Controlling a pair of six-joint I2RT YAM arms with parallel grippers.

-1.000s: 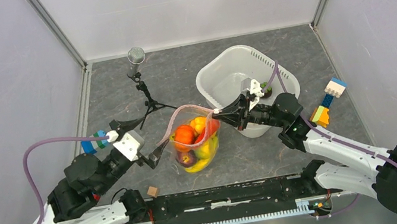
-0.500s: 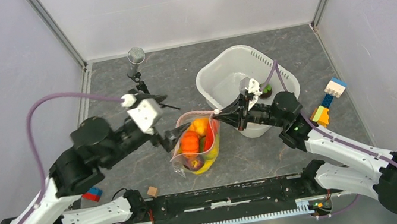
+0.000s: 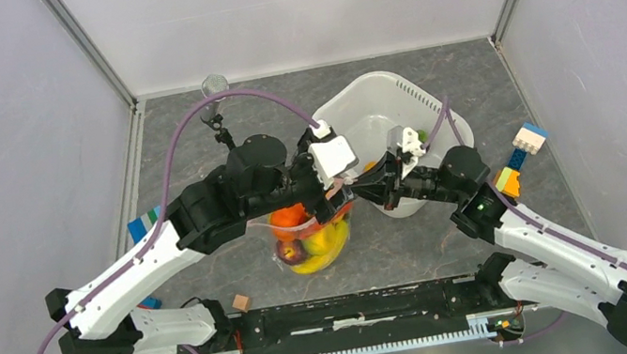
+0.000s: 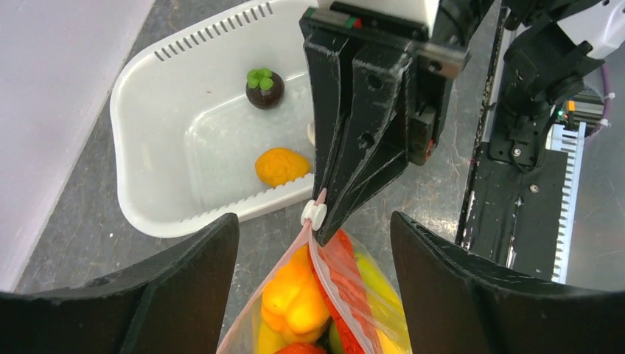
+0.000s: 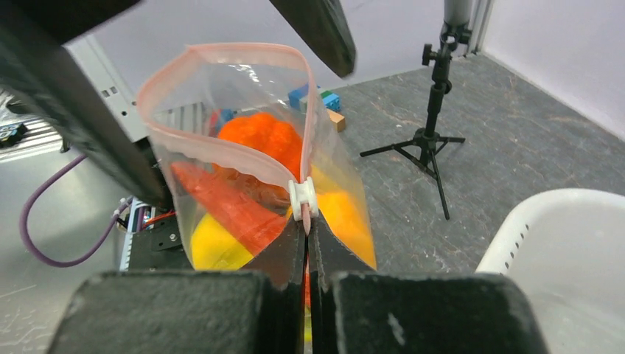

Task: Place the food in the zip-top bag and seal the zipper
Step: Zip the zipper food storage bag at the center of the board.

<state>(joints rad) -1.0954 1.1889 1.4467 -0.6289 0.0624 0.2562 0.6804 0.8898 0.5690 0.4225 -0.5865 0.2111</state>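
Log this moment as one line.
right fingers: shut on zipper | left fingers: open over bag | bag: mouth open, food inside | tub: orange piece, maroon piece

Robotics laboratory test cell: plain white walls (image 3: 0,141) enclose a grey worktop (image 3: 183,159); left arm (image 3: 142,261) and right arm (image 3: 548,244) bolted to a rail (image 3: 359,308); microphone stand (image 3: 213,88) beyond the left hand (image 4: 313,217)
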